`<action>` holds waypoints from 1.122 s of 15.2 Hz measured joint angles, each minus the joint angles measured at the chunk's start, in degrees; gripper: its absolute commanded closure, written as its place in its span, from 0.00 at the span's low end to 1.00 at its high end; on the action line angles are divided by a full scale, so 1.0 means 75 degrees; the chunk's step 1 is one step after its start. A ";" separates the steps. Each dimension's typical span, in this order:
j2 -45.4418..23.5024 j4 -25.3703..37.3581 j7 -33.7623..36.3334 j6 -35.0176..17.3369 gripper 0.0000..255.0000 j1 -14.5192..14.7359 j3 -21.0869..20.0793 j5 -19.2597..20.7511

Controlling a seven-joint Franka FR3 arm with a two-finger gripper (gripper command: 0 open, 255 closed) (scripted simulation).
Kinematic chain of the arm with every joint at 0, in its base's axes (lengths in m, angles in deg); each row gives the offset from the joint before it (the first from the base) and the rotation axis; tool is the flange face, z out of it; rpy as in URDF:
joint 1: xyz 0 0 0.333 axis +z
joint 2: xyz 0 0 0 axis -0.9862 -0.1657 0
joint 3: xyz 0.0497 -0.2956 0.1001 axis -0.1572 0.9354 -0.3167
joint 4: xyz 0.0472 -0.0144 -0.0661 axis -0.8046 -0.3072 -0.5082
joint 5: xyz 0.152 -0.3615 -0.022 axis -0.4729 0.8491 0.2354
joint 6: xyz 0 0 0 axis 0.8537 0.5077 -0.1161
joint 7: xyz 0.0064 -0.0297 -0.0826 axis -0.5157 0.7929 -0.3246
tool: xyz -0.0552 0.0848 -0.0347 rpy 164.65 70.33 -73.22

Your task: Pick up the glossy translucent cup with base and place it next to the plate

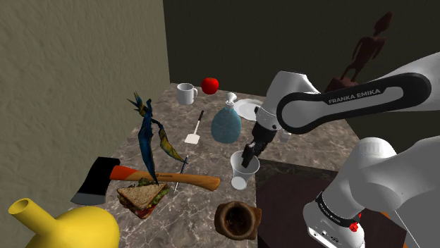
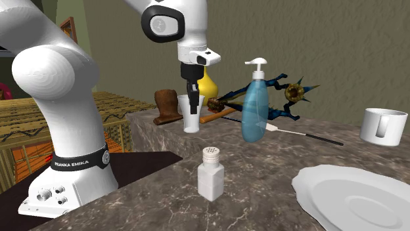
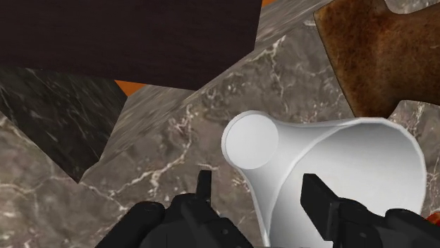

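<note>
- My gripper (image 1: 250, 156) (image 2: 192, 100) (image 3: 259, 182) is down at the cup (image 1: 242, 172) (image 2: 192, 123) (image 3: 338, 162)
- Its fingers (image 3: 317, 194) are apart and not squeezing: one is inside the cup and one is outside, with the cup's wall between them
- The cup looks white and a bit see-through, and it stands on the marble table (image 1: 204, 151) (image 2: 276, 164), near the edge by the stand
- The plate (image 1: 248, 108) (image 2: 355, 197) is well apart from the cup, past the blue soap bottle (image 1: 226, 123) (image 2: 255, 108)
- A brown pot (image 1: 237, 218) (image 2: 167, 105) sits near the cup

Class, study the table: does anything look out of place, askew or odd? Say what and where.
An axe lies on the marble table beside a sandwich, odd among tableware. The cup stands upright near the table's edge; nothing looks spilled.
</note>
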 measured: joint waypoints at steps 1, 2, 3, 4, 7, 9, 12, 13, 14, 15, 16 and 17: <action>0.0000 0.0000 0.0000 0.0000 1.00 0.0000 0.0000 0.0000; 0.0000 0.0000 0.0000 0.0000 1.00 0.0000 0.0000 0.0000; 0.0000 0.0000 0.0000 0.0000 1.00 0.0000 0.0000 0.0000; 0.0000 -0.0001 0.0000 0.0000 1.00 0.0000 0.0000 0.0000; -0.0001 -0.0001 0.0000 0.0000 1.00 0.0000 0.0000 0.0000; -0.0002 -0.0001 -0.0001 -0.0001 1.00 0.0000 0.0000 0.0000; 0.0173 0.0106 0.0084 0.0271 1.00 -0.0043 0.0021 0.0091; 0.0234 0.0187 0.0131 0.0408 1.00 -0.0063 0.0028 0.0136; 0.0300 0.0253 0.0159 0.0540 1.00 -0.0091 0.0048 0.0185; 0.0415 0.0288 0.0195 0.0687 1.00 -0.0111 0.0067 0.0229; 0.0493 0.0343 0.0241 0.0815 1.00 -0.0120 0.0071 0.0262; 0.0530 0.0428 0.0282 0.0932 1.00 -0.0134 0.0077 0.0296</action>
